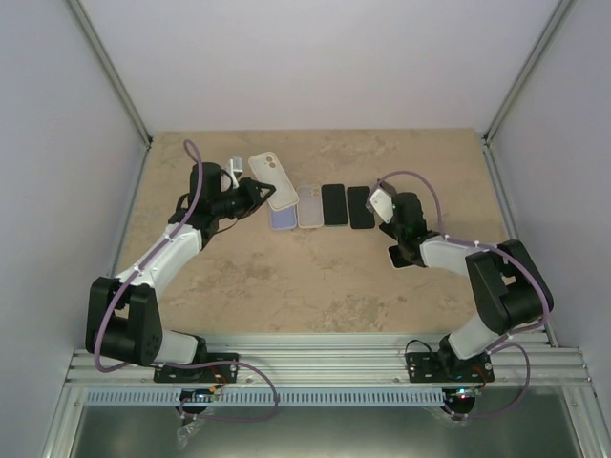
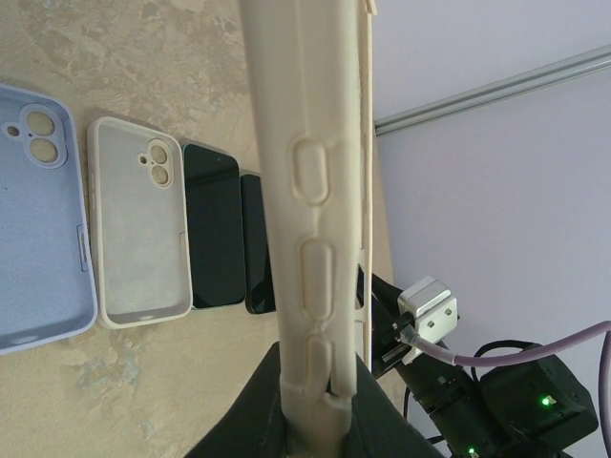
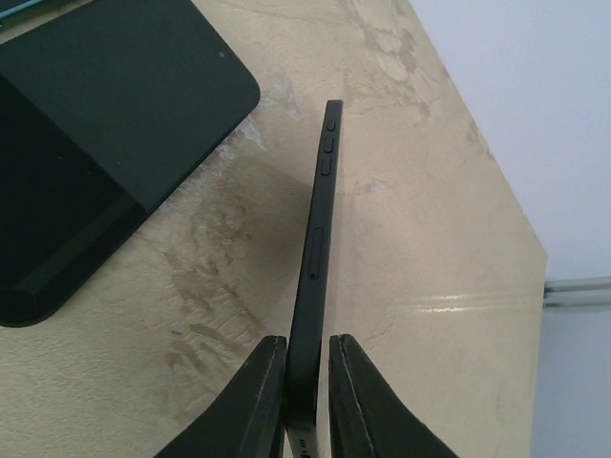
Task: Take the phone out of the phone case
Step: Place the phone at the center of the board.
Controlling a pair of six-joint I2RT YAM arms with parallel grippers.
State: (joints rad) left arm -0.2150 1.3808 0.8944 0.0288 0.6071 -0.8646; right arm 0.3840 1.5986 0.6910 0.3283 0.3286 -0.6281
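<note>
The desk [image 1: 286, 286] is carrying a row of four things near its far edge. The left arm [image 1: 162, 253] is reaching towards the row's left end and the right arm [image 1: 477, 277] towards its right end.

The cream case [image 1: 272, 179] is hanging above the desk at the row's left end, hollow side up, with its camera cut-out at the far end. The left pincer [image 2: 315, 410] is gripping it tight by one long side, and the button bumps along its side are facing the wrist camera.

In the row, from the left, a lilac case [image 1: 283, 218], a clear case [image 1: 309, 205] and two flat phones [image 1: 333, 204] are lying side by side, the cases with their hollow sides up.

The phone [image 3: 320, 239], black and out of any case, is standing on edge just right of the row. The right pincer [image 3: 307, 382] is opening around its near end, side buttons facing up.
</note>
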